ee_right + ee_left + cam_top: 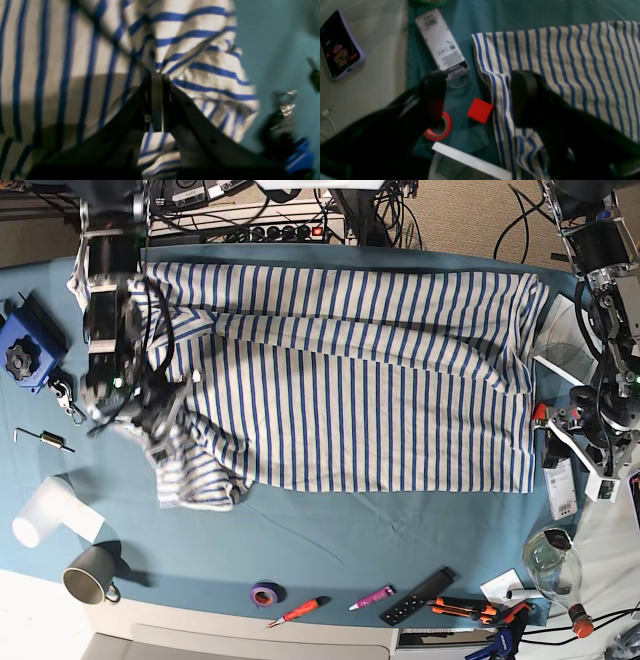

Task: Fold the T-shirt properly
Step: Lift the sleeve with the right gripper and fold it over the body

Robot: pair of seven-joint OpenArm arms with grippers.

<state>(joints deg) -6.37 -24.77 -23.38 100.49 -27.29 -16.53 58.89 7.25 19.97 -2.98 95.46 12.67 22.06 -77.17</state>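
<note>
While the right gripper (157, 75) pinches a bunched sleeve fold of the T-shirt (350, 380), seemingly for tucking inward, we note the left gripper (477, 97) spread wide over the hem.

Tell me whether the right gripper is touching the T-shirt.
Touching. The right wrist view shows the right gripper shut with its tips pinching a raised fold of the T-shirt, the striped cloth creasing into the tips.

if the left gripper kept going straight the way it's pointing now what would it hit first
Probably the teal table cover at the T-shirt hem. The left gripper is open, one finger over the striped edge, the other over bare cover near the red tape roll; the red square lies between them. Depth is unclear.
</note>
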